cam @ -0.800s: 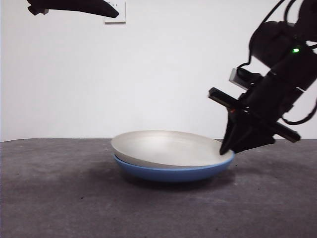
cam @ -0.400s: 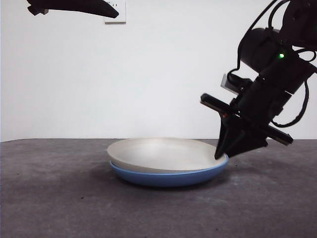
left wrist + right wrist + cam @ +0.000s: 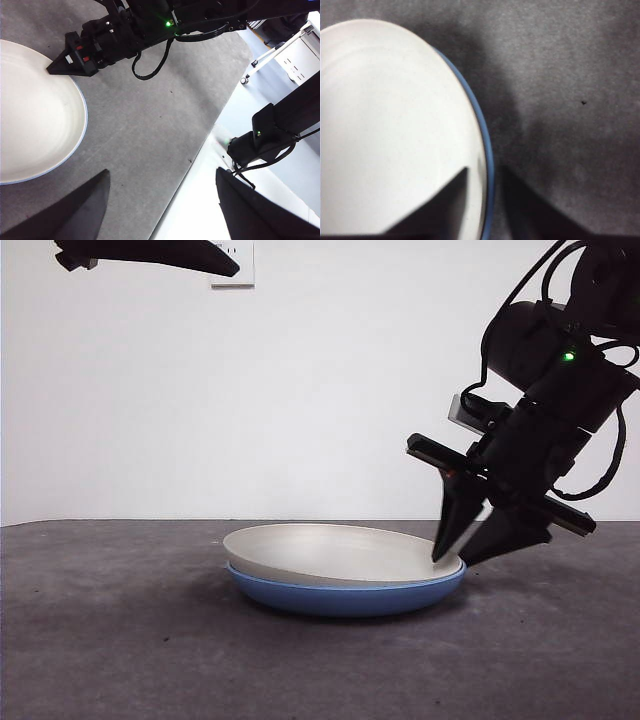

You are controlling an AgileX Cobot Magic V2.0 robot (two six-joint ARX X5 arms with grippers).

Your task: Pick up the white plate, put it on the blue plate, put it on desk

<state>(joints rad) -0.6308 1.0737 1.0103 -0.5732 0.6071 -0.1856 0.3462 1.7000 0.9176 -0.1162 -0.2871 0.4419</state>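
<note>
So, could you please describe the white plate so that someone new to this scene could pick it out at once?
On the dark grey desk sits a stack of two plates. The white plate is the upper one, matte cream, nested in the glossy blue plate, with the right gripper open astride its rim.

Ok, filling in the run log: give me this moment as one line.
white plate: nested on blue plate | right gripper: open, straddling both rims | left gripper: open, waiting high | blue plate on desk
</note>
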